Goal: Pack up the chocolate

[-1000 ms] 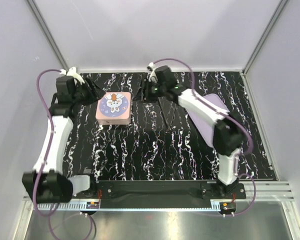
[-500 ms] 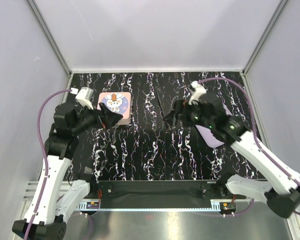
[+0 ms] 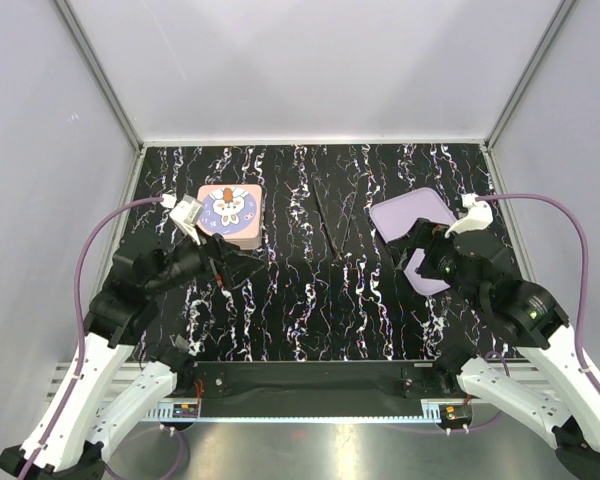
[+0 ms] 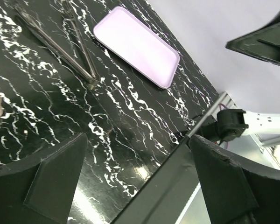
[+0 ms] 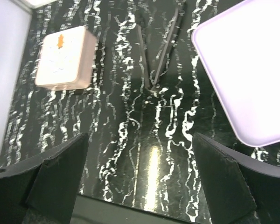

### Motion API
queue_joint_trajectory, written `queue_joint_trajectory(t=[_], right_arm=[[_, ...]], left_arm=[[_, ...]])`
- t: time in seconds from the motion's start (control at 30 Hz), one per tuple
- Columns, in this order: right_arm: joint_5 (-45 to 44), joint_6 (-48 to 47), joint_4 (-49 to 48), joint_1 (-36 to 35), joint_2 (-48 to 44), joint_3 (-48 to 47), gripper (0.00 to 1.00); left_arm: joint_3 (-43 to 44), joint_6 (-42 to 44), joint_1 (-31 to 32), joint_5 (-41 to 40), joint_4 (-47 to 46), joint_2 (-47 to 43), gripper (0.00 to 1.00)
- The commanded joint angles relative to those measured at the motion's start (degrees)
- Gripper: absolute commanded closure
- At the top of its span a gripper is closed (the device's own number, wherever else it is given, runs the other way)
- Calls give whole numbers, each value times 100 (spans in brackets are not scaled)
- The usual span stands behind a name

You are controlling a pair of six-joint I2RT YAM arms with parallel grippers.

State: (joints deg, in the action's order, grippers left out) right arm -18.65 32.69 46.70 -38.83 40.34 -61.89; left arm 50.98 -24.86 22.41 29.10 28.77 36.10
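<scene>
No chocolate shows in any view. A pink square box [image 3: 230, 215] with a rabbit picture on its shut lid sits at the back left; in the right wrist view the box [image 5: 63, 58] lies far ahead. My left gripper [image 3: 242, 266] hangs open just in front of the box, pointing right, with nothing between its fingers [image 4: 51, 182]. My right gripper [image 3: 408, 262] is open too and empty, over the left edge of the lilac tray [image 3: 405, 215]. Both wrist views show only bare tabletop between the jaws.
Thin black tongs [image 3: 330, 225] lie in a V at the table's middle back, also seen as tongs [image 4: 60, 42] and tongs [image 5: 161, 51]. The lilac tray [image 4: 137, 46] holds nothing. The black rail [image 3: 310, 378] runs along the near edge.
Both arms have drawn back from the far side toward the near edge, the left from the box, the right from the box too. Both grippers have opened wide.
</scene>
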Motion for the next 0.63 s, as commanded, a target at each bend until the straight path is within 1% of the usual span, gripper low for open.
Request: queue_joint_trajectory(t=[0.0,0.23,0.43,0.6], right_arm=[[-455,-96,-20,7,88,63,0],[-429,-271,-441,7,281,89,0],[-385,-465,-469,-2,493,-60,0],[-394,-535,-512,-2,563,-17,0]], left_arm=[[-27,-203,271,-396,-276,-6,1],[254,-116,404,-818,-188,160,1],[255,-115,404,-1125,-100,117,1],[114,-256,404,-1021,-408,117,1]])
